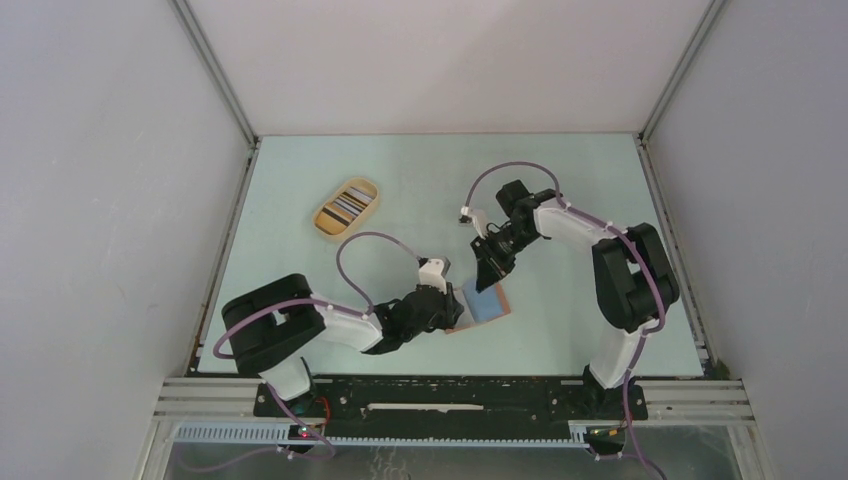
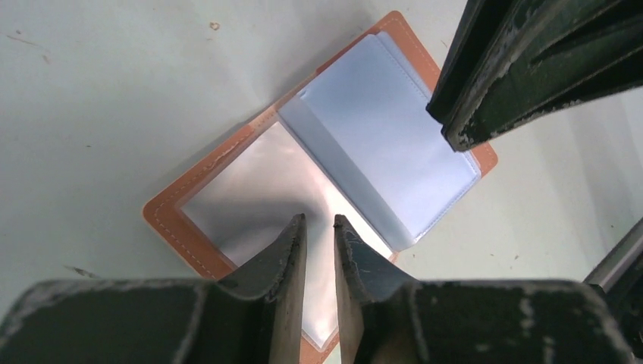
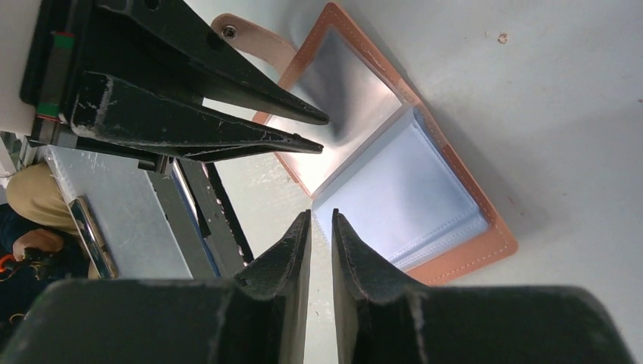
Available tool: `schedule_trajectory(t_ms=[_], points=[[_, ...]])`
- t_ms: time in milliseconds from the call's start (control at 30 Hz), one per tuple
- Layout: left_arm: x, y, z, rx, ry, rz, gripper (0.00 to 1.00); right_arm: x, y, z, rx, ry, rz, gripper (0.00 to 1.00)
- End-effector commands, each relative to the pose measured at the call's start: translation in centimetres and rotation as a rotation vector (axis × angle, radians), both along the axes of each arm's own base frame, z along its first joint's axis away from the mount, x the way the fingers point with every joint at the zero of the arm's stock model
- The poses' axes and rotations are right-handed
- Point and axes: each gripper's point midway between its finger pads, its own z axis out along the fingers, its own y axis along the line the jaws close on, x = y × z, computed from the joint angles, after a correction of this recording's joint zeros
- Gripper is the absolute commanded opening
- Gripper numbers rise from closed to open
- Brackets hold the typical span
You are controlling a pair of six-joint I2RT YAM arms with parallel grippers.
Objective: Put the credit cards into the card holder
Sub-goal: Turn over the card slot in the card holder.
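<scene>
The card holder [image 1: 487,303] lies open and flat on the table, its reddish-brown cover underneath and its clear plastic sleeves [image 2: 379,121] facing up. Its snap tab [image 3: 243,30] sticks out at one side. My left gripper [image 2: 319,220] hovers over the shiny left page with its jaws a narrow gap apart and nothing between them. My right gripper [image 3: 320,216] points down at the holder's edge near the fold, also slightly open and empty. The credit cards [image 1: 349,204] lie in an oval tan tray far off at the back left.
The tan tray [image 1: 326,222] stands on the pale green table near the left wall. White walls with metal rails enclose the table on three sides. Both arm bases are bolted to the black bar at the near edge [image 1: 450,395].
</scene>
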Motion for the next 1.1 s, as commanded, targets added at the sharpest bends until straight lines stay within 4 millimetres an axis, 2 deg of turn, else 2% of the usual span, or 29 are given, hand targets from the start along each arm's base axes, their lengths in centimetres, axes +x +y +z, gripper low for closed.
schedule_trajectory(t_ms=[0,333,1067], points=[[0.5,-2.0,3.3,-0.081,-0.051,-0.053,0.25,0.0,0.2,2.5,0.074,-0.044,0.022,0.24],[0.3,-1.9,5.6,-0.124,-0.098,-0.078,0.31,0.0,0.0,3.8,0.109,-0.064,0.025,0.24],[0.4,-1.4,7.8,-0.132,-0.153,-0.094,0.33,-0.1,0.0,4.4,0.127,-0.073,0.025,0.24]])
